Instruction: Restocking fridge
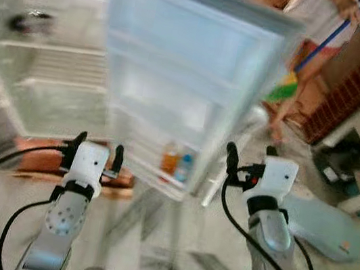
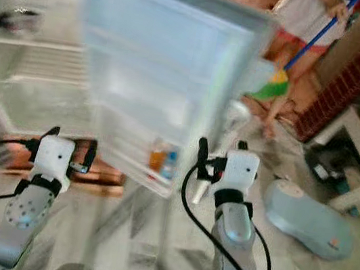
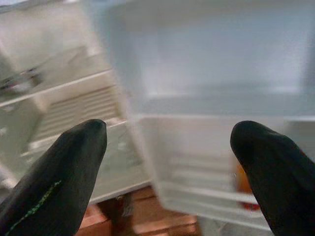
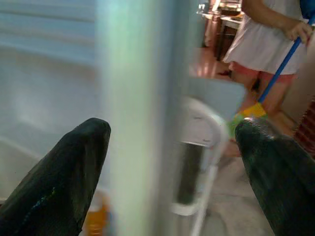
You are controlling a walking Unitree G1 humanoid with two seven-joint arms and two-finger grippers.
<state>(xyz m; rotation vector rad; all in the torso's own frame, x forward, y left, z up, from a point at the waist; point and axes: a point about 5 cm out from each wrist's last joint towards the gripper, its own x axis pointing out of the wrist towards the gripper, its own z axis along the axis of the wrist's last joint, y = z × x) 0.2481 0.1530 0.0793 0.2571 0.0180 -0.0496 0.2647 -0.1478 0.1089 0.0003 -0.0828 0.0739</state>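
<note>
The whole scene is smeared by blur. Two bottles [image 1: 177, 163] (one orange, one blue) on the lowest shelf of the fridge door [image 1: 183, 74] cannot be read for labels. A dark thing [image 1: 28, 20] at ten o'clock inside the fridge [image 1: 38, 78] cannot be identified. The person [image 1: 319, 34] at one o'clock is cut off by the top edge, as is the broom [image 1: 300, 68] handle.

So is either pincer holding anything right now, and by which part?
Nothing is held. The left pincer and right pincer are both open and bare, raised before the open fridge door.
</note>
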